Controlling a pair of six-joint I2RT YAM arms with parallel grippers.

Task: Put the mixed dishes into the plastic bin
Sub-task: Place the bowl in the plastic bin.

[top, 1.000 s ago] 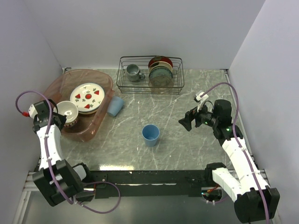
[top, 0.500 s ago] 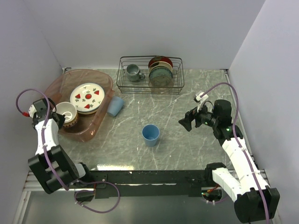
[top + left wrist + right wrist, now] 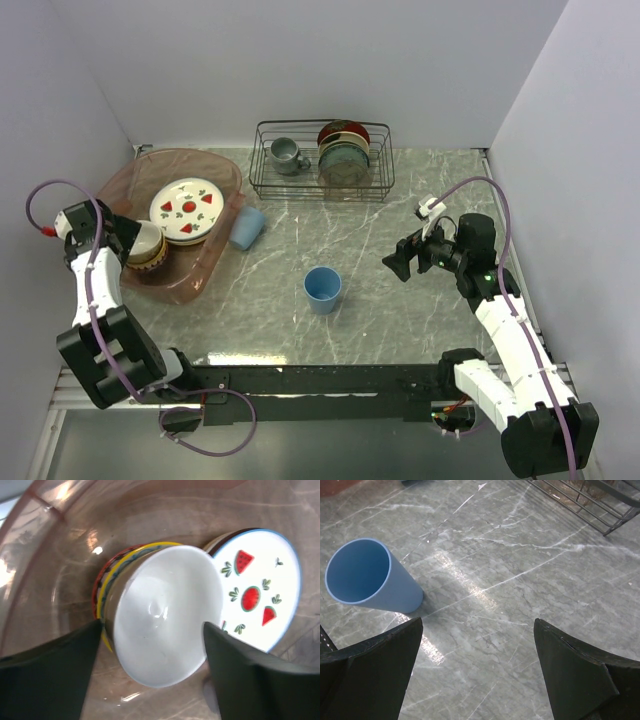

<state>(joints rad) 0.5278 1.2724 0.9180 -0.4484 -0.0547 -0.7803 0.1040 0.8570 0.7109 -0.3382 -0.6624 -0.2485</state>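
Observation:
The pinkish plastic bin [image 3: 206,262] stands at the far left. Inside it lie a white plate with red fruit marks [image 3: 187,209] and a cream bowl [image 3: 147,243]. In the left wrist view the cream bowl [image 3: 165,615] is tilted on a yellow-rimmed bowl [image 3: 112,575] and a dark red bowl [image 3: 96,592], beside the white plate [image 3: 260,587]. My left gripper [image 3: 150,625] is open, a finger on each side of the bowl. One light-blue cup [image 3: 322,289] stands mid-table; another [image 3: 247,226] lies against the bin. My right gripper [image 3: 392,265] hangs open, to the right of the standing cup [image 3: 367,577].
A black wire rack [image 3: 320,160] at the back holds a grey mug [image 3: 285,153] and upright dark plates [image 3: 343,155]. Its corner shows in the right wrist view [image 3: 585,500]. Grey walls close in on both sides of the marble table [image 3: 400,200].
My left gripper went from shut to open and let go of the cream bowl, which rests tilted on the other bowls in the bin. The left arm shifted slightly toward the back. The right arm stayed still.

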